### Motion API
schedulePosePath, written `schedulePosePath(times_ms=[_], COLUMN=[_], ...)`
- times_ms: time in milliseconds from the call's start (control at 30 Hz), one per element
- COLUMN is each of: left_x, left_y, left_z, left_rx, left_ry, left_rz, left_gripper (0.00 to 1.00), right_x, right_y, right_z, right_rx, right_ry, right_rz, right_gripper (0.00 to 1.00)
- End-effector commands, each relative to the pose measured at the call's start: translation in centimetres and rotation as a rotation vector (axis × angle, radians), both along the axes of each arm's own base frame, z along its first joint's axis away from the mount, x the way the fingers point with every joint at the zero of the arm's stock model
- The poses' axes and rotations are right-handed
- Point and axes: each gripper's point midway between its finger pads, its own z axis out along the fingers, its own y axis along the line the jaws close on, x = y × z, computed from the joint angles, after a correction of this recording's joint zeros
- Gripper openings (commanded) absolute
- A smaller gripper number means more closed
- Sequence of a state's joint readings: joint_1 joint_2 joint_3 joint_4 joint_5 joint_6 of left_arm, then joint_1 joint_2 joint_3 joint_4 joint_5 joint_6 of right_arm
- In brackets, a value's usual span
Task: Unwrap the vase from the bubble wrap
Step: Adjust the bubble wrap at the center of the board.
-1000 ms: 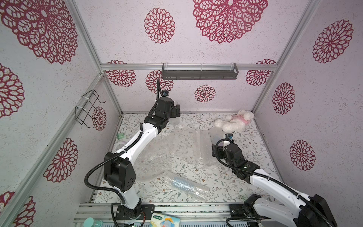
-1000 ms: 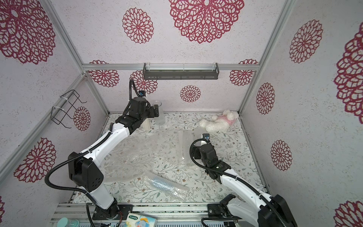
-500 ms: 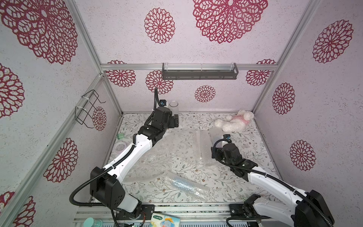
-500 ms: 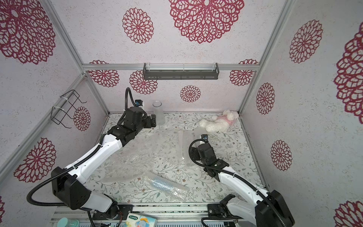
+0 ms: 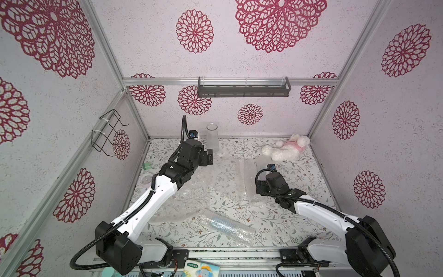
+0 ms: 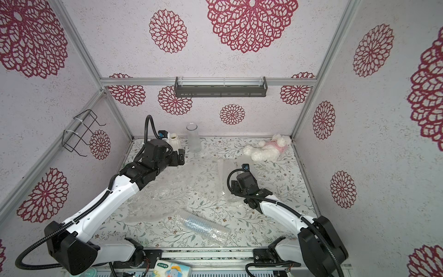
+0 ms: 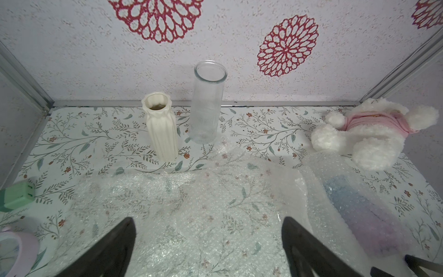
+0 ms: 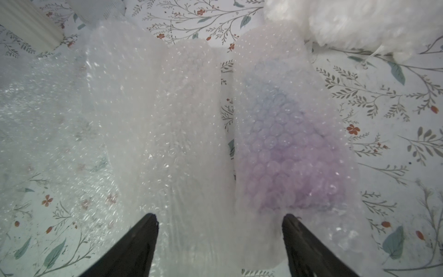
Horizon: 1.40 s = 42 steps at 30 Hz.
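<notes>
A purple-blue vase wrapped in bubble wrap (image 8: 287, 148) lies on the floral table just ahead of my right gripper (image 8: 220, 215), which is open and holds nothing. A second whitish bubble-wrap roll (image 8: 155, 115) lies beside the first. My left gripper (image 7: 207, 223) hangs open and empty over a flat sheet of bubble wrap (image 7: 191, 203); in both top views it (image 5: 209, 157) (image 6: 181, 157) is short of the back wall. A third wrapped bluish vase (image 5: 227, 227) lies near the front edge. A bare cream vase (image 7: 160, 129) and a clear glass vase (image 7: 207, 103) stand upright at the back.
A white plush toy in pink (image 5: 285, 150) lies at the back right, close to the wrapped vase. A green box (image 5: 146, 166) and a lilac tape roll (image 5: 146, 178) sit by the left wall. A wire rack (image 5: 107, 134) and a grey shelf (image 5: 243, 87) hang on the walls.
My left gripper has drawn back from the glass vase at the back wall, leaving it standing free. The right gripper has edged a little toward the wrapped rolls.
</notes>
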State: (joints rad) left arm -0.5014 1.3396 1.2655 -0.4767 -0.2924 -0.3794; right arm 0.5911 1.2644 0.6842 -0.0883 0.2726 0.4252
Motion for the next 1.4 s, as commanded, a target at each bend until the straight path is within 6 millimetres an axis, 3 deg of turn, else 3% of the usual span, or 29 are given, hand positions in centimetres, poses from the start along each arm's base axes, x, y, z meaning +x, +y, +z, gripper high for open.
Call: schedulePosePath(times_ms=[0,267,667,800,1167,1367], left_x=[-0.5,-0.7,-1.7,-2.0,-2.4,-2.5], left_y=[-1.2,-2.6,-2.7,-2.8,-3.1,-3.3], left_z=[0.6,-0.4,2.0,2.3,1.7,1.6], left_rx=[-0.015,-0.047,-0.128,-0.140,-0.155,-0.151], left_ry=[0.013,0.046,-0.023,-0.031,0.002,0.000], left_rz=[-0.066,-0.141,-0.203,-0.208,-0.208,-0.216], left_gripper=[0.97,0.97,0.97,0.97,0.97,0.97], right_x=[0.7,1.6,1.0,0.0,-3.0,-3.4], right_y=[0.5,0.8,1.1,0.8,-2.0,-3.3], right_z=[0.8,-0.6,-1.7,-1.0,3.7,3.7], right_rx=[0.020,0.008,0.034,0.061,0.069,0.031], right_ry=[0.013,0.066,0.105,0.104,0.040,0.021], right_rz=[-0.013,-0.018,-0.017,-0.018,-0.054,-0.086], right_gripper=[0.84,0.84,0.83,0.83,0.82,0.83])
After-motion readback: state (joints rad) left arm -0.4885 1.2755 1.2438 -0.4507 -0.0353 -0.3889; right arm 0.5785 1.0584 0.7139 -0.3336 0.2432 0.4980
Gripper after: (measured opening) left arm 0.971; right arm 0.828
